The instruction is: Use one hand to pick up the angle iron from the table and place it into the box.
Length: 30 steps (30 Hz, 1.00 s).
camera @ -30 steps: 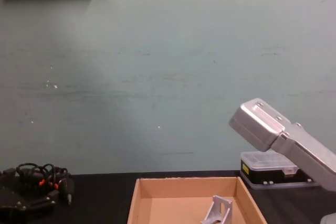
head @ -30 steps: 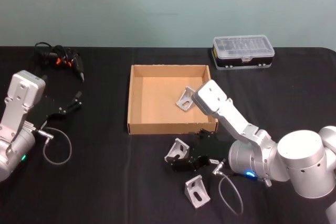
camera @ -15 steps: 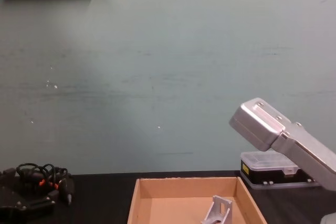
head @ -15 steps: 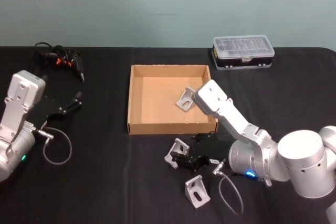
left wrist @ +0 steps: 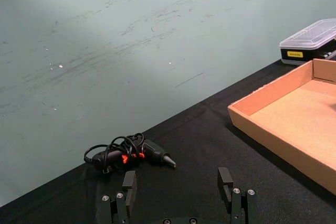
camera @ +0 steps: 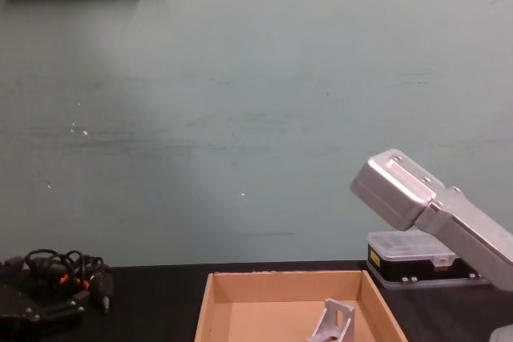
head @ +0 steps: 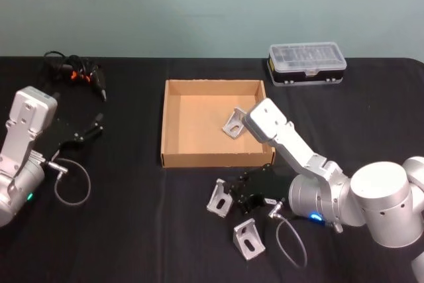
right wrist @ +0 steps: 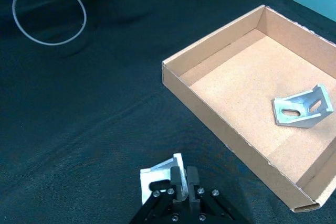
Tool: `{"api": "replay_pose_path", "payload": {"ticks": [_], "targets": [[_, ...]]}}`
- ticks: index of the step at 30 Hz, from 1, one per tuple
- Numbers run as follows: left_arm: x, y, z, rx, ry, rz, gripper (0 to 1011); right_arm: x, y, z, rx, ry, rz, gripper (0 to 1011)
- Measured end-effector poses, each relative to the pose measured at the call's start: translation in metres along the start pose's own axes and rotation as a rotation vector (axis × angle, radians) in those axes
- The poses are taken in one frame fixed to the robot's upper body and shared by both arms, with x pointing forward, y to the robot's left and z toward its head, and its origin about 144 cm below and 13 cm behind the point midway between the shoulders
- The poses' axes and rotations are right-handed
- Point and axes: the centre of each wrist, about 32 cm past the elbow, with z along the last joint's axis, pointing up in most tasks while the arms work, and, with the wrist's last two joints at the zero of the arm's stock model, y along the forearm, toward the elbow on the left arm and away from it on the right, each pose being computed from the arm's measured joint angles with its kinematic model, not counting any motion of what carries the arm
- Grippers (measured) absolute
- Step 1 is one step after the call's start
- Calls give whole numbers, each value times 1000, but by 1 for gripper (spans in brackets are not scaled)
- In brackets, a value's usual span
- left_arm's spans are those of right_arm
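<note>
The right gripper (right wrist: 181, 178) looks clamped on an angle iron (right wrist: 160, 179) at the table (head: 132, 230), just short of the box (head: 215, 161); carrying it in is left. One bracket (head: 235, 124) lies inside already. The left gripper (left wrist: 177, 182) is parked, splayed.

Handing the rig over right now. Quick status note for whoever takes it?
Right gripper: shut on the angle iron, low at the table, just in front of the box.
Left gripper: open, empty, parked at the table's left side.
Done: a boxed iron already lies inside; grasp made on this one.
Left: lift it over the front wall and release it in the box. A spare iron lies on the table nearer the robot, probably next.
</note>
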Motion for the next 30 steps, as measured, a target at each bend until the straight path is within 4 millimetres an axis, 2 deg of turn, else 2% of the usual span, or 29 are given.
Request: {"api": "replay_pose_path", "payload": {"ticks": [1,18,30], "targets": [[0,0,0,0,0,0,1011,0,0,0,0,0,0,62],[0,0,0,0,0,0,1011,-1,-4,3,39,-18,-7,62],[0,0,0,0,0,0,1012,8,-5,28,134,-13,-39,61]]}}
